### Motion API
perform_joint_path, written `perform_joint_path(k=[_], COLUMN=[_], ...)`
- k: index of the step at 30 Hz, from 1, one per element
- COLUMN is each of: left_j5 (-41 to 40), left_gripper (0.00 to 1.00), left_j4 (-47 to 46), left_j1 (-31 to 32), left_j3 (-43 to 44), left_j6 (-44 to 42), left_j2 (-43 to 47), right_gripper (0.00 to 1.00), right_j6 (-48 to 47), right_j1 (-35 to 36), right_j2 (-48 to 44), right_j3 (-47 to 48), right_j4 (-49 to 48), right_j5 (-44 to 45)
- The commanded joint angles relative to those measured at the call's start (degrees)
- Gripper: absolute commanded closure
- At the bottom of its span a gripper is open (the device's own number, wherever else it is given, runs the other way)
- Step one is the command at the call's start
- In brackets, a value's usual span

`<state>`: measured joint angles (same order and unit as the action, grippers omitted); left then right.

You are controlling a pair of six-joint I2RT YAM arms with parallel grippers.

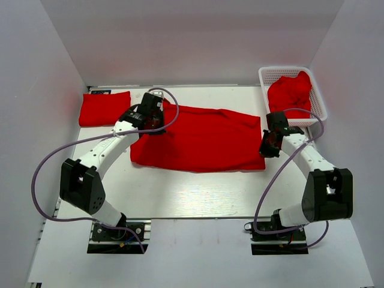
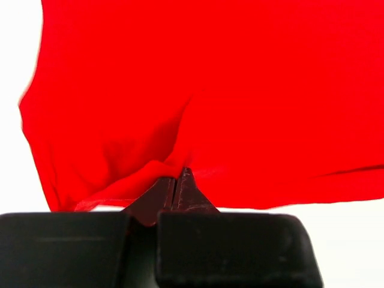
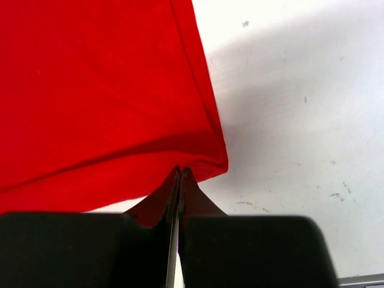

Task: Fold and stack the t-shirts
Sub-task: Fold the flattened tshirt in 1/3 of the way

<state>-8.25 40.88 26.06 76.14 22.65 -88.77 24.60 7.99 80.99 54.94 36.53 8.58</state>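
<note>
A red t-shirt (image 1: 201, 139) lies spread across the middle of the table, folded lengthwise into a wide band. My left gripper (image 1: 151, 120) is shut on its left end; the left wrist view shows the cloth (image 2: 240, 90) bunched at the closed tips (image 2: 177, 175). At the shirt's right end my right gripper (image 1: 267, 144) pinches the corner, and in the right wrist view the fabric (image 3: 96, 96) meets the closed tips (image 3: 180, 172). A folded red t-shirt (image 1: 104, 108) rests at the back left. Another crumpled red t-shirt (image 1: 290, 90) sits in the basket.
A white mesh basket (image 1: 264, 78) stands at the back right corner, just behind my right arm. White walls enclose the table on the left, back and right. Purple cables loop beside both arms.
</note>
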Motion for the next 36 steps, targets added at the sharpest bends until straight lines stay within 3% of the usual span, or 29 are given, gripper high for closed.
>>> perform_joint_path(k=[1, 16, 28, 36], left_j5=[-1.59, -3.97, 0.25, 4.83], left_gripper=[1.0, 1.0, 1.0, 1.0], left_j4=[-6.51, -18.46, -26.29, -38.95], left_j1=[-1.01, -5.67, -8.66, -10.24], left_j3=[1.73, 2.26, 2.26, -0.21], left_j6=[-6.65, -11.76, -14.22, -19.23], left_j2=[0.27, -3.34, -10.72, -14.75], right_gripper=[1.0, 1.0, 1.0, 0.99], right_j6=[-1.31, -2.28, -2.98, -3.33], right_j1=[-0.17, -0.52, -1.22, -1.66], right_j2=[1.01, 9.88, 19.56, 26.49], right_j3=[4.56, 14.4, 23.37, 27.68], right_j4=[-0.24, 0.47, 0.47, -0.06], right_j5=[2.67, 5.74, 8.03, 7.85])
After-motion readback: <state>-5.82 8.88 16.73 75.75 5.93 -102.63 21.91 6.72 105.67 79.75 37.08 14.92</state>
